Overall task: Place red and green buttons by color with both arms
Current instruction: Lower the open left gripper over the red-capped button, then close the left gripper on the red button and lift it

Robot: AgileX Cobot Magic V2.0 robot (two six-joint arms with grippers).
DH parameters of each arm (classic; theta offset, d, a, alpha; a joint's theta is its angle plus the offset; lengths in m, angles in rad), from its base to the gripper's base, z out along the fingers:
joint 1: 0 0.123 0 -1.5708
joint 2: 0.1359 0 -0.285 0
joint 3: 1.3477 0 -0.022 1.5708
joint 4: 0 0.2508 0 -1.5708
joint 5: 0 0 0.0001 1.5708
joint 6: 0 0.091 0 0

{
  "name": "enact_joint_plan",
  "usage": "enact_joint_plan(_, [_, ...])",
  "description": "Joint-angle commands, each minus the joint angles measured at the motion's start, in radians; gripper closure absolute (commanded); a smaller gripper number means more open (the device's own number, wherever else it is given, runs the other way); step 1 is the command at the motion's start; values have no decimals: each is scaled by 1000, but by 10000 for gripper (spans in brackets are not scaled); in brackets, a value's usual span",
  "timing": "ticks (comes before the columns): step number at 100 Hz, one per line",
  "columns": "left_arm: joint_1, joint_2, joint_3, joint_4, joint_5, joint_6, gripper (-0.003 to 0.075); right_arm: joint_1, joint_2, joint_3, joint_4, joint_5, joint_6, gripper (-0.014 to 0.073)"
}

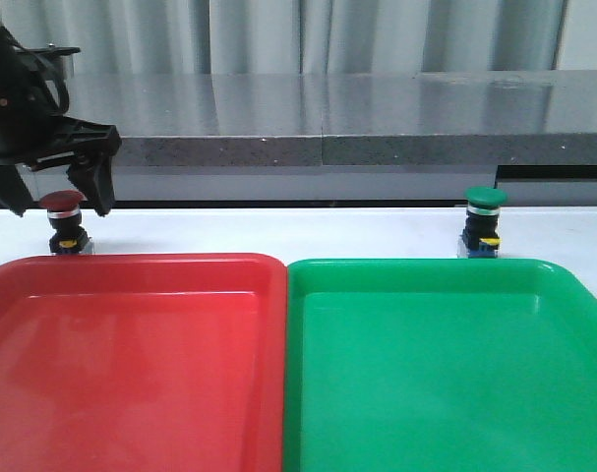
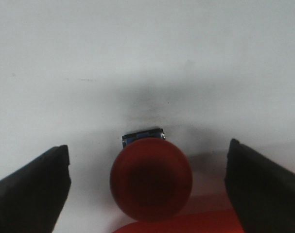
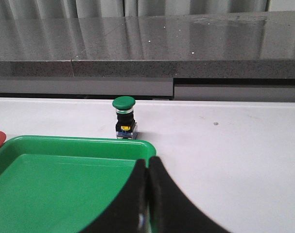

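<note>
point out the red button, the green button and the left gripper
red button (image 2: 151,179), left wrist view, centre of its cap
green button (image 1: 485,198), front view, on its cap
left gripper (image 1: 60,192), front view, midway between its open fingertips

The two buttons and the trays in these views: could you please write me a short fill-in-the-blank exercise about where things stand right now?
1. The red button stands on the white table behind the ____ tray.
2. The left gripper has its fingers ____ on either side of the red button.
3. The right gripper has its fingers ____.
4. The green button stands upright on the ____, outside the green tray.

Missing words: red; open; shut; table
</note>
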Motion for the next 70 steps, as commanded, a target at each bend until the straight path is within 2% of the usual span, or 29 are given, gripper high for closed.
enact_joint_plan(1, [-8,-51,-31,-4,-41,-12,232,-4,-18,-14,-8,-86,-3,660])
enact_joint_plan(15, [-8,-51,-31,-4,-41,-12,475,-4,-18,-14,-8,-86,-3,660])
enact_joint_plan(22, [-8,-51,-31,-4,-50,-12,573,-4,-18,-14,-8,-86,-3,660])
enact_joint_plan(27, [-8,-51,-31,-4,-50,-12,615,-4,-18,-14,-8,-86,-3,660])
enact_joint_plan(34, [-8,-51,-34,-4,-48,-12,636,-4,-18,-14,-8,-86,-3,660])
enact_joint_plan(70, [-8,-175,-45,-27,37,-54,636,-4,-18,-14,-8,-86,-3,660])
